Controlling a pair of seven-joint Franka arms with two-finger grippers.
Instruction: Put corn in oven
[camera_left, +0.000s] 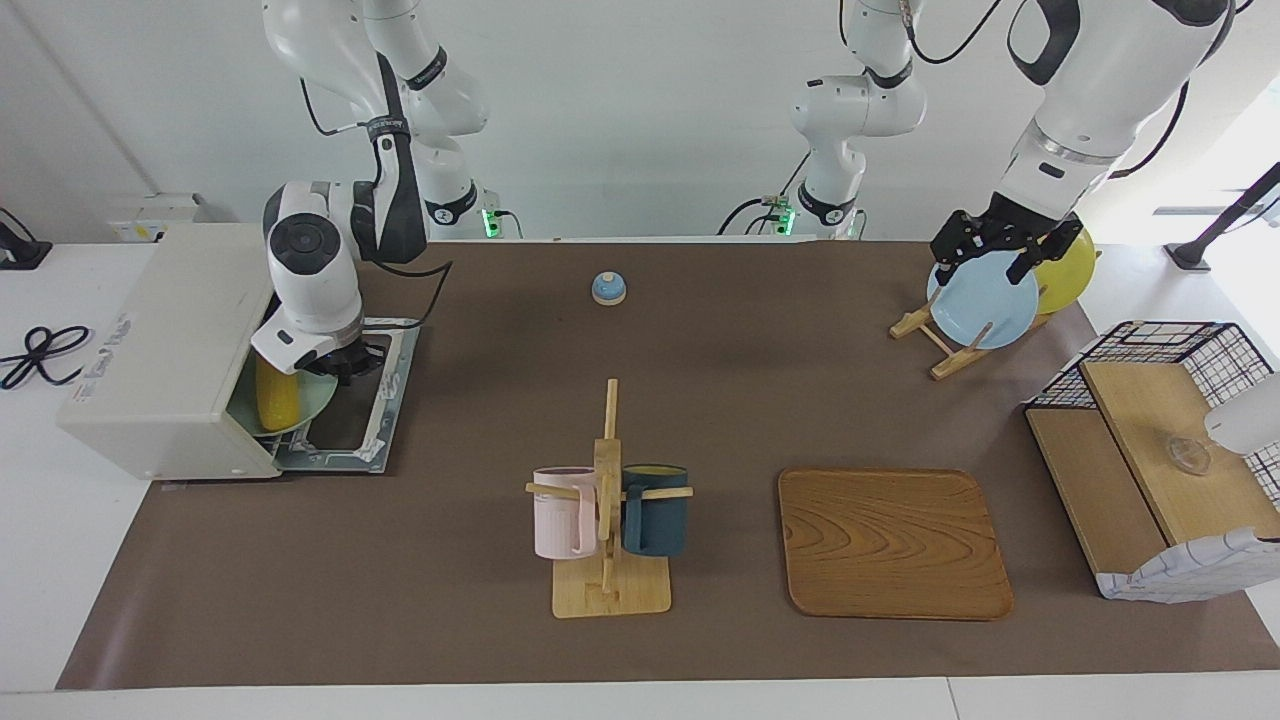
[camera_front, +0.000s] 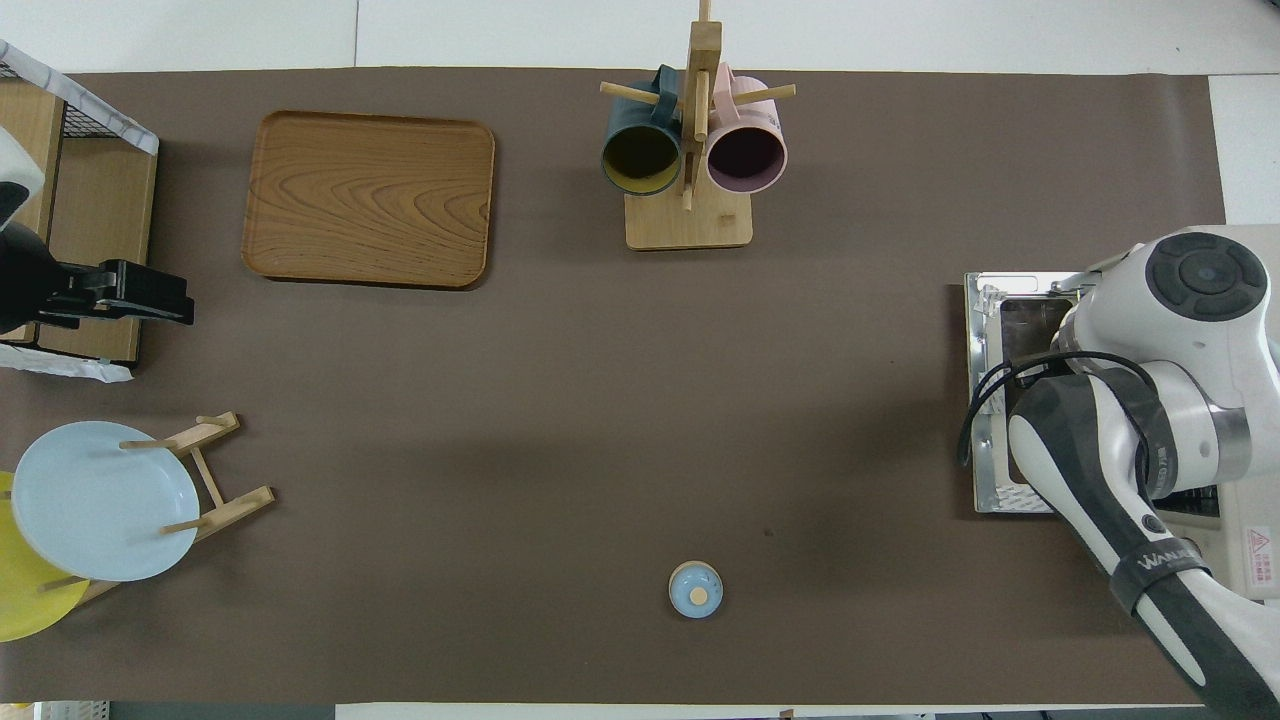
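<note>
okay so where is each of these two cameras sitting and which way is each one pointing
Facing view: high across the table, looking at the robots; both arms show, the right gripper at the off-white toaster oven holding the pale green plate that carries the yellow corn cob, the left gripper waiting over the light blue plate.
Overhead view: above the robots' end, looking steeply down; arms enter from the bottom.
Shared: the wooden tray.
</note>
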